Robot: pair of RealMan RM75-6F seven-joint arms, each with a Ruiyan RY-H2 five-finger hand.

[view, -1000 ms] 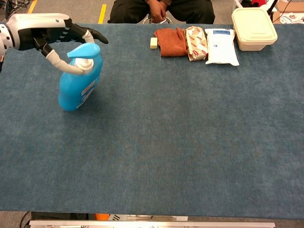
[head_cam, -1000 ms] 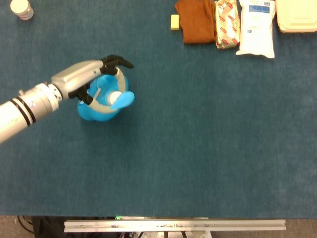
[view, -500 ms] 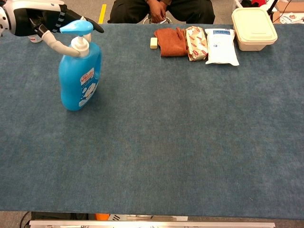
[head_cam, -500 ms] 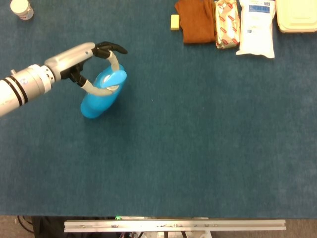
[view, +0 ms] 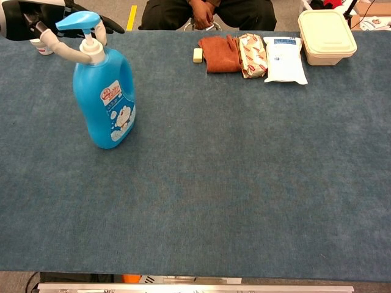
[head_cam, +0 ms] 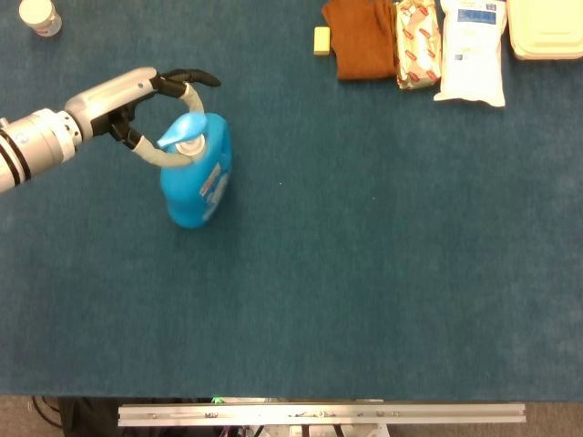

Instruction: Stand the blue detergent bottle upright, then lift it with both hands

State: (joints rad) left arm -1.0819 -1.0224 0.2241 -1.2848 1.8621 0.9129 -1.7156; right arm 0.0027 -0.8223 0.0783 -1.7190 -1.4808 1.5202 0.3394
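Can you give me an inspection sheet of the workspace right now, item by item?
Surface: blue cloth table.
Job's things: blue detergent bottle standing upright.
Clutter: brown cloth, snack packet, white pouch, cream lidded box, small yellow block, white jar.
Hands: left hand, fingers hooked at the bottle's pump neck; right hand not in view.
Cables: dark cables on the floor at the table's near left edge.
Surroundings: seated person behind the table.

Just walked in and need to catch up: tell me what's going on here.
The robot's left hand holds the blue plastic pump detergent bottle at its white neck, thumb and finger hooked around it. The bottle stands roughly upright on the blue cloth-covered table. The right hand is out of view, so the two-handed lift hasn't started.
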